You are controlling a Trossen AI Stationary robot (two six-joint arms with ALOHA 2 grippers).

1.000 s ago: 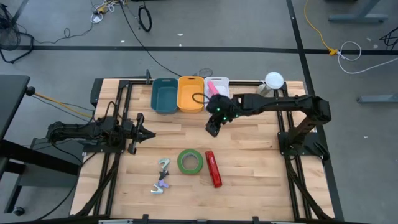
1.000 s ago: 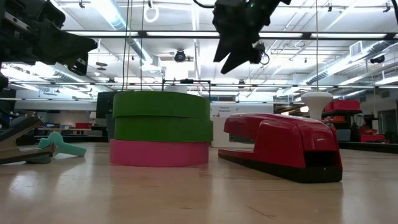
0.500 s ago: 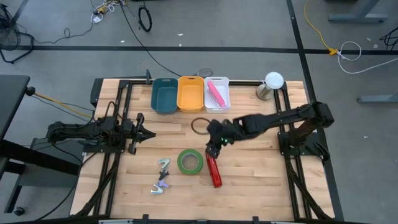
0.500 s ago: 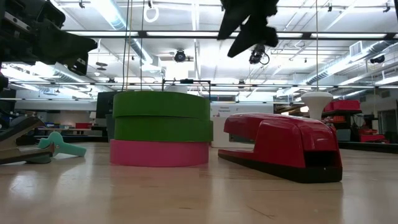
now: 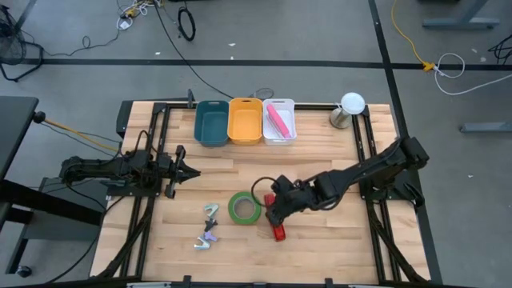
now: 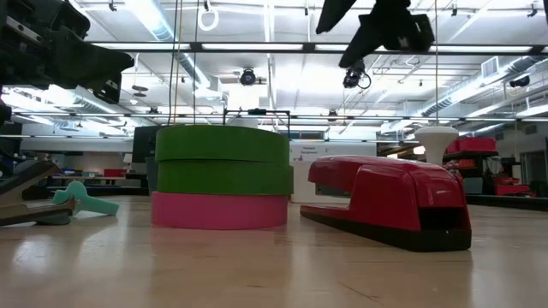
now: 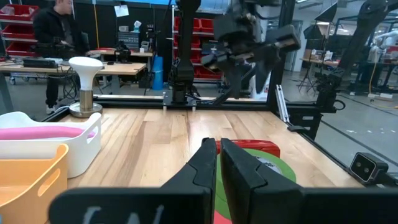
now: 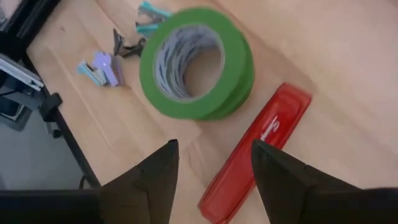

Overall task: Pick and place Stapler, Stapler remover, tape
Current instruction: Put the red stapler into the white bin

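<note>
The red stapler (image 5: 278, 232) lies flat on the table right of the green tape roll (image 5: 245, 208), which also lies flat. The right wrist view shows both from above: stapler (image 8: 258, 152) and tape (image 8: 198, 62). In the low view the tape (image 6: 223, 162) shows a pink band at its base, beside the stapler (image 6: 385, 201). Left of the tape lie a teal staple remover (image 5: 212, 212) and a purple one (image 5: 206, 238). My right gripper (image 5: 272, 214) hangs open above the stapler's far end, well clear of it (image 6: 372, 26). My left gripper (image 5: 188, 172) waits shut at the table's left.
Three bins stand in a row at the far edge: teal (image 5: 211, 122), orange (image 5: 246, 120) and white (image 5: 278, 120), the white one holding a pink object. A white lamp-like object (image 5: 350, 104) stands at the far right corner. A person (image 7: 56, 25) is in the room behind.
My right gripper has travelled from beside the white bin toward the table's near edge and now hovers over the stapler, the arm stretched out well above the table. The stapler, the tape and the staple removers have stayed where they were.
</note>
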